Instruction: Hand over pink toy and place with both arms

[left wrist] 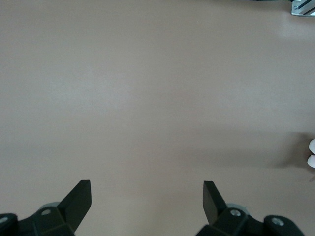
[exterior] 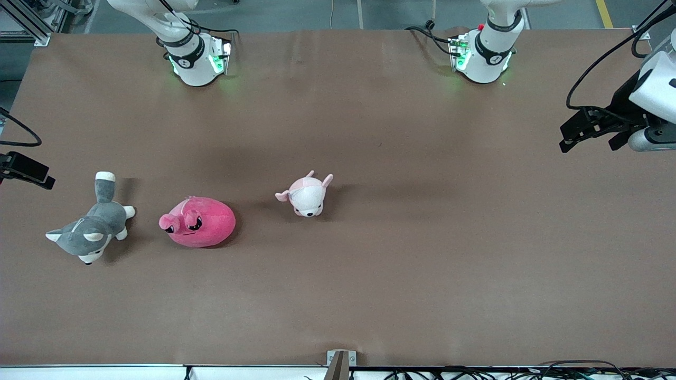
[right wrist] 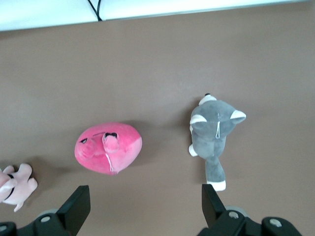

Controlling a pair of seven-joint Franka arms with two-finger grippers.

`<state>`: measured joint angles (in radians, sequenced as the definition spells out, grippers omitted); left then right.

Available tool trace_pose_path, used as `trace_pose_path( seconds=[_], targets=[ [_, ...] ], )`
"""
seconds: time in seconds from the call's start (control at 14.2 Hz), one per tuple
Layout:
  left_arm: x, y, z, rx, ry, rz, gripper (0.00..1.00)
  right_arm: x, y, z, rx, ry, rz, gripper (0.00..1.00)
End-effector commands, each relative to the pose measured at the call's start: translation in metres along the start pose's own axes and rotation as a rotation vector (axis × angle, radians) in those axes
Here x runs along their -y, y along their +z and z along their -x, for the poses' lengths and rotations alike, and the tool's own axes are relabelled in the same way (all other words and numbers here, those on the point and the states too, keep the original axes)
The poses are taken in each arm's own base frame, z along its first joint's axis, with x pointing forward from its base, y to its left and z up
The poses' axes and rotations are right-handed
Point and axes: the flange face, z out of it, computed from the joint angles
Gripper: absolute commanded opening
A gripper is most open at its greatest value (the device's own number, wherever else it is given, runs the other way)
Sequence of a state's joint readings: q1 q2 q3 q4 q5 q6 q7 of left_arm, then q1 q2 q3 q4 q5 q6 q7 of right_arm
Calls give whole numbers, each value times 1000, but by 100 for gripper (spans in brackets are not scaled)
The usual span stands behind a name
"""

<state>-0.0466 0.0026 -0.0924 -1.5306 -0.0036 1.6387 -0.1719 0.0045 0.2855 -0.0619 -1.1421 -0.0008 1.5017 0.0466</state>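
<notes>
The pink toy (exterior: 199, 221) is a hot-pink rounded plush with angry black eyes. It lies on the brown table (exterior: 422, 253) toward the right arm's end, between a grey plush and a pale pink plush. It also shows in the right wrist view (right wrist: 108, 147). My right gripper (right wrist: 143, 204) is open and empty, high over the table by the toy; only a black part of it (exterior: 26, 170) shows in the front view. My left gripper (exterior: 586, 138) is open and empty, up over the left arm's end of the table; its wrist view (left wrist: 146, 196) shows bare table.
A grey-and-white plush dog (exterior: 90, 227) lies beside the pink toy, closer to the right arm's end of the table; it also shows in the right wrist view (right wrist: 214, 135). A small pale pink-and-white plush animal (exterior: 306, 195) lies near the table's middle.
</notes>
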Motion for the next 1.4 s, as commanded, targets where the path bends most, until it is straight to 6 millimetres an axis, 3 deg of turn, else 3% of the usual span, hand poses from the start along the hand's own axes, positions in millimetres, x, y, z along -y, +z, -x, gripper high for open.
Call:
trace_pose_path(
  seconds=[0.0, 0.07, 0.28, 0.77, 1.33],
  targets=[
    [2, -9, 4, -11, 17, 12, 100, -9, 6, 18, -18, 5, 15, 100],
    [1, -9, 4, -12, 18, 13, 100, -20, 6, 24, -30, 19, 13, 100],
    [2, -9, 4, -11, 15, 12, 100, -20, 3, 36, -49, 7, 2, 100],
    [7, -9, 3, -11, 9, 11, 100, -19, 3, 38, -25, 2, -1, 100],
    [34, -8, -1, -13, 25, 5, 100, -12, -2, 43, -21, -17, 16, 100]
  ],
)
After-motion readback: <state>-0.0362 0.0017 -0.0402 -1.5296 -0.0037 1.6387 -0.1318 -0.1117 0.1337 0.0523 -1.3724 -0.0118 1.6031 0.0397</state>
